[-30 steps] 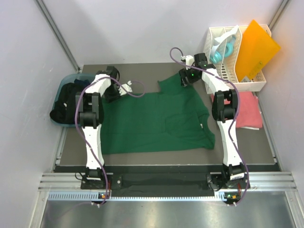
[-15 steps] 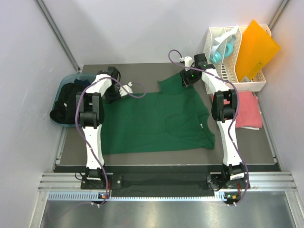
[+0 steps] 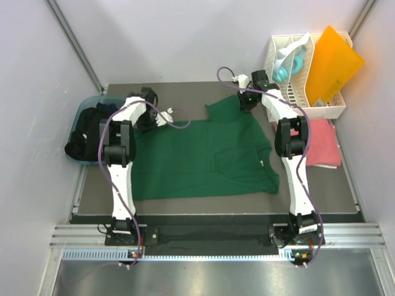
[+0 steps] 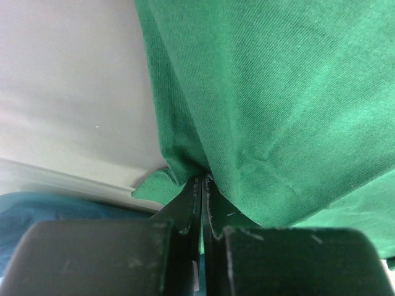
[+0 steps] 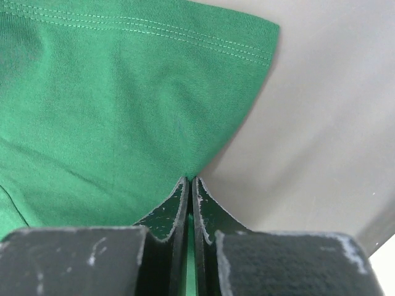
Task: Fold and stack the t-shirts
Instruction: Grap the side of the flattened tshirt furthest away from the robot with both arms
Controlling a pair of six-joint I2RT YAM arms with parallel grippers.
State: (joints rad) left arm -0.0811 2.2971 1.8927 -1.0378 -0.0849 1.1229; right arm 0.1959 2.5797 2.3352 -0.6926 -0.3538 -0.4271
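A: Gripper status?
B: Left gripper [image 4: 202, 183] is clamped shut on the green t-shirt [image 3: 203, 157] edge; right gripper [image 5: 190, 184] is pinched shut on its sleeve.
A: Shirt position?
B: Spread flat on the table [image 3: 185, 92], between the arms.

An orange sheet [image 3: 334, 60] leans against a white slotted rack [image 3: 324, 112] at the far right.

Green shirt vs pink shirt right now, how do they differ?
The green shirt lies spread out across the table; the pink shirt sits folded at its right edge. The left hand and right hand each pinch the green shirt; neither holds the pink shirt. The green shirt covers far more area than the pink shirt. Both are plain cloth, lying flat.
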